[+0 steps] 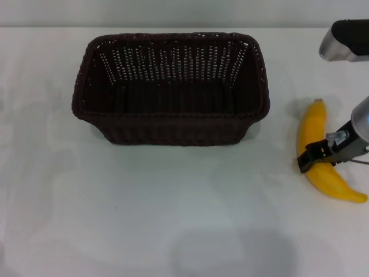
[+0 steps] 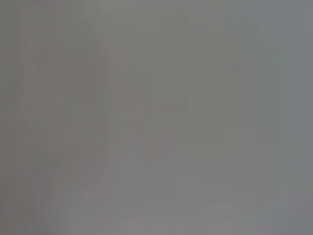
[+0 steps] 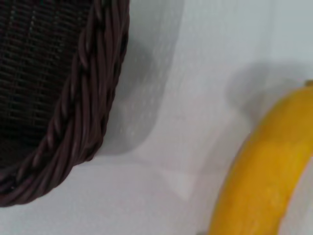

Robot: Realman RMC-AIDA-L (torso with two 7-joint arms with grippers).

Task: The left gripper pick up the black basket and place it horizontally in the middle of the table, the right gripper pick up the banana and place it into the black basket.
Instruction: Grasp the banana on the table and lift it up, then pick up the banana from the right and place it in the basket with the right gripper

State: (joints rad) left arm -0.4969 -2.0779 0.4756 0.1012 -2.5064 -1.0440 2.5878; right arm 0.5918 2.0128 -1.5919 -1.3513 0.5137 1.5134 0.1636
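Black basket (image 1: 173,124): very dark brown-black, woven; side walls perforated in rows of small pale slots, rim braided (image 3: 83,122). Banana (image 1: 323,167): bright yellow, plain skin, slightly deeper orange-yellow along one edge. Table (image 1: 144,219): plain white, unpatterned. Right gripper (image 1: 314,158): black, on a silver-grey arm.

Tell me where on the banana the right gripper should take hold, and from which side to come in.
Grip the banana across its thick middle, coming down from above. It lies flat on the table with both tapered ends free, so the fingers can straddle its narrow width there, near its balance point. The right gripper is already at that stretch. The black basket stands well apart, so nothing blocks the approach.
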